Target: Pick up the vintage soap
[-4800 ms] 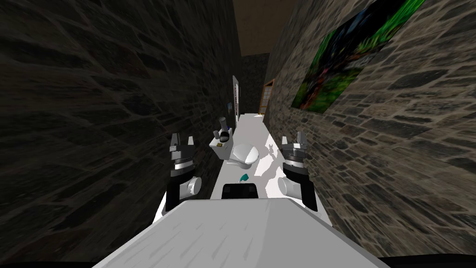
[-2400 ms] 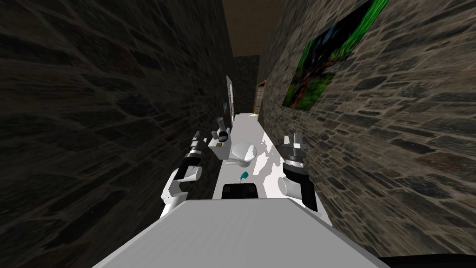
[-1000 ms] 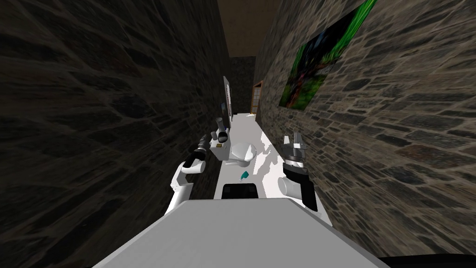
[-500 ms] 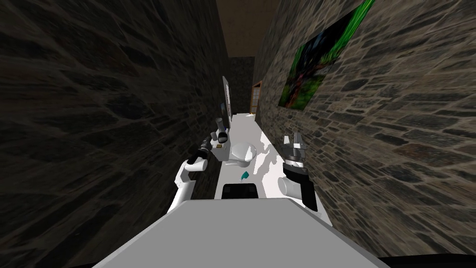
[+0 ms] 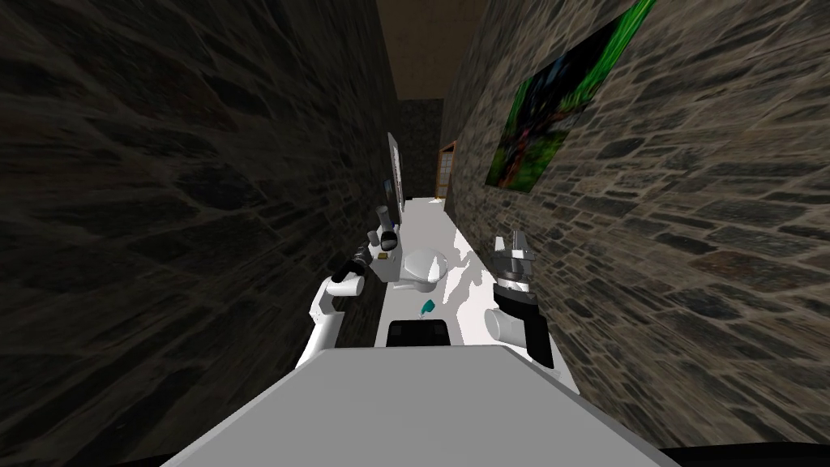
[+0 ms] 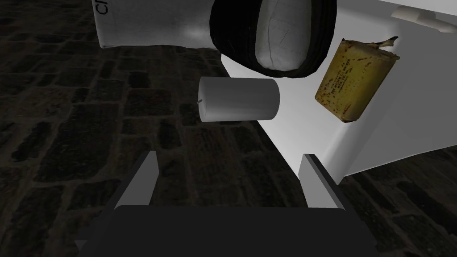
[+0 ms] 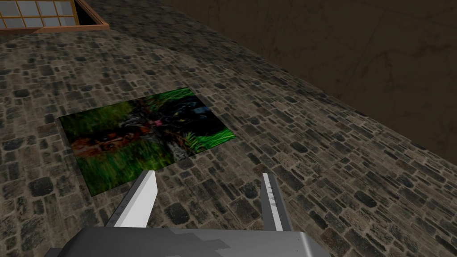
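Reaching for the yellowish soap [image 6: 355,80] lying on the white toilet tank [image 6: 401,120]. Left jaws spread wide and empty, lined up nearer the grey cylinder [image 6: 238,99]. Next I'd shift over to the soap, then squeeze. Right jaws parted too, idle.

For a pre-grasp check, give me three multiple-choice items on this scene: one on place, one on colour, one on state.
1. The soap lies: A on the floor; B on the white toilet tank; C in the bowl.
2. Its colour: A teal; B white; C yellow, brown-speckled.
3. The left gripper is: A open; B shut on the soap; C shut on nothing.
Key: B, it rests on the tank top beside a grey cylinder; C, the left wrist view shows yellow; A, its fingers stand wide apart.
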